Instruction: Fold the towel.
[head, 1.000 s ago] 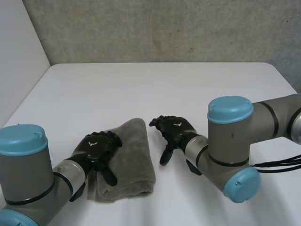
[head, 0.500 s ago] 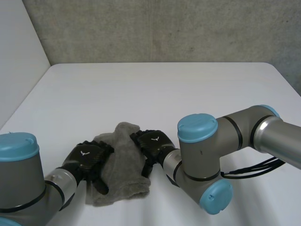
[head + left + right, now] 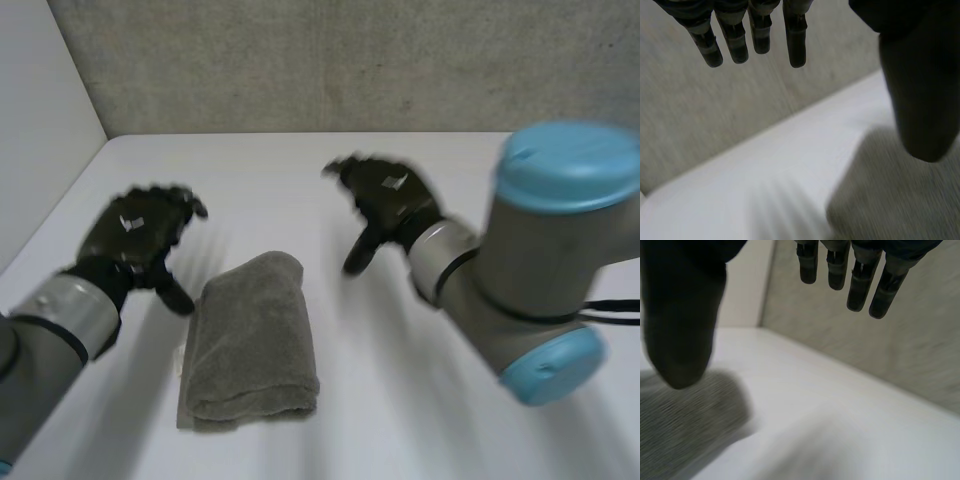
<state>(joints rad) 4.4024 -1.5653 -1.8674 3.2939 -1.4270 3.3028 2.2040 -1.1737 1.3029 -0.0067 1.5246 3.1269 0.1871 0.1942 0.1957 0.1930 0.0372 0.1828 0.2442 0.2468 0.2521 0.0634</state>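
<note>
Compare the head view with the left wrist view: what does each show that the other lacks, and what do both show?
Head view adds: the whole folded towel, with the left robot hand and right robot hand on either side, clear of it. Left wrist view adds: the left robot hand's palm side, fingers straight, thumb apart, holding nothing. Shared: towel, white table, grey wall.

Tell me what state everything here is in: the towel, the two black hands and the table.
towel: folded into a thick oblong, lying on the table, touched by neither hand.
left hand: open, holding nothing, clear of the towel.
right hand: open, holding nothing, clear of the towel.
table: white, bearing the towel.
</note>
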